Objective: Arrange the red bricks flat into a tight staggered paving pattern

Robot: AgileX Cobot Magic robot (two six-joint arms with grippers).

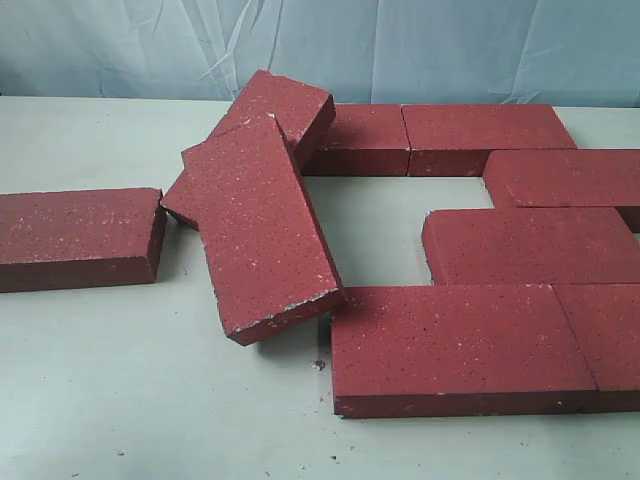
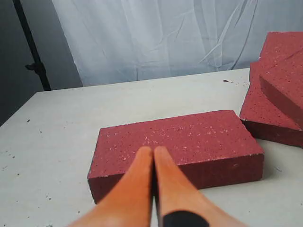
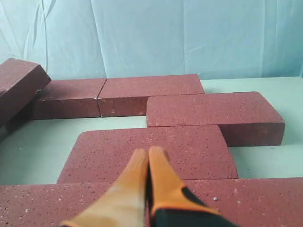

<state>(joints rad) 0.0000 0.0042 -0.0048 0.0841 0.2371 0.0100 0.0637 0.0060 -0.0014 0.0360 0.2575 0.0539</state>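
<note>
Several red bricks lie on the pale table. One lone brick [image 1: 80,235] lies flat at the left. A long brick [image 1: 262,225] rests tilted across another slanted brick [image 1: 275,110]. The others lie flat at the right around a bare gap, among them a back pair [image 1: 485,135] and a front brick [image 1: 455,345]. Neither gripper shows in the exterior view. My left gripper [image 2: 153,150] is shut and empty, its tips over the lone brick [image 2: 180,142]. Also shut and empty, my right gripper [image 3: 148,152] hovers over a flat middle brick [image 3: 189,146].
A creased pale-blue curtain [image 1: 420,50] hangs behind the table. A dark stand pole [image 2: 33,52] rises beyond the table's left corner. Small crumbs of grit [image 1: 318,365] lie on the table [image 1: 130,400] near the front brick.
</note>
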